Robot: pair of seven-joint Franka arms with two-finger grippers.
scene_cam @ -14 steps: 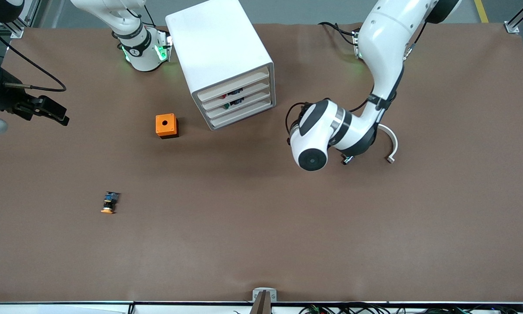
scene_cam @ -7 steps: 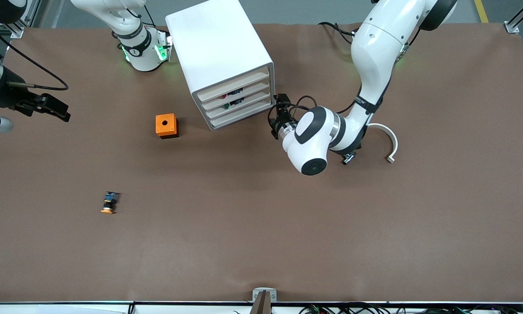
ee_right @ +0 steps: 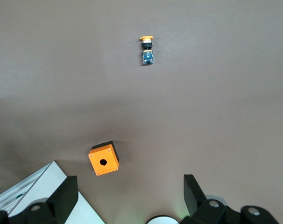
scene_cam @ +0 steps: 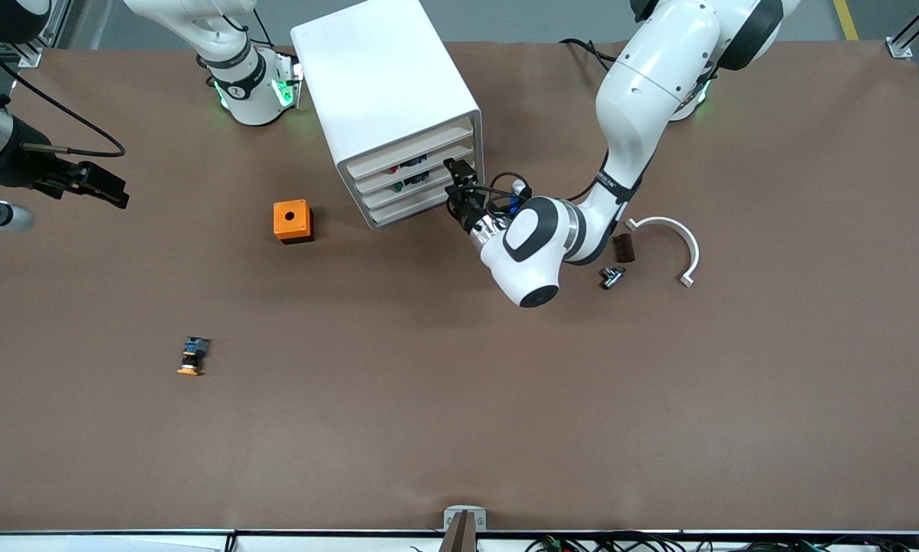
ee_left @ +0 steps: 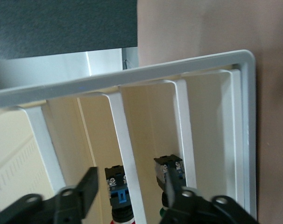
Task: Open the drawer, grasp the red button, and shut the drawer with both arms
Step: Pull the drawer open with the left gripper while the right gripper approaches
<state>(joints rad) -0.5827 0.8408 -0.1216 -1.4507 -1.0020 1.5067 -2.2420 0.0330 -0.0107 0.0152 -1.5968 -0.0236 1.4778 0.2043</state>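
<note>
Since the earlier frames, the left gripper (scene_cam: 456,179) has been brought up to the front of the white cabinet (scene_cam: 386,92), with its fingers (ee_left: 88,186) spread apart at the drawer (scene_cam: 413,163), which is shut. Inside it, the red button (scene_cam: 408,162) can be seen. The right gripper (scene_cam: 95,186) is held open over the brown table (scene_cam: 459,399) at the right arm's end. An orange cube (scene_cam: 293,221) sits beside the cabinet. An orange-capped button (scene_cam: 192,356) lies nearer the front camera.
</note>
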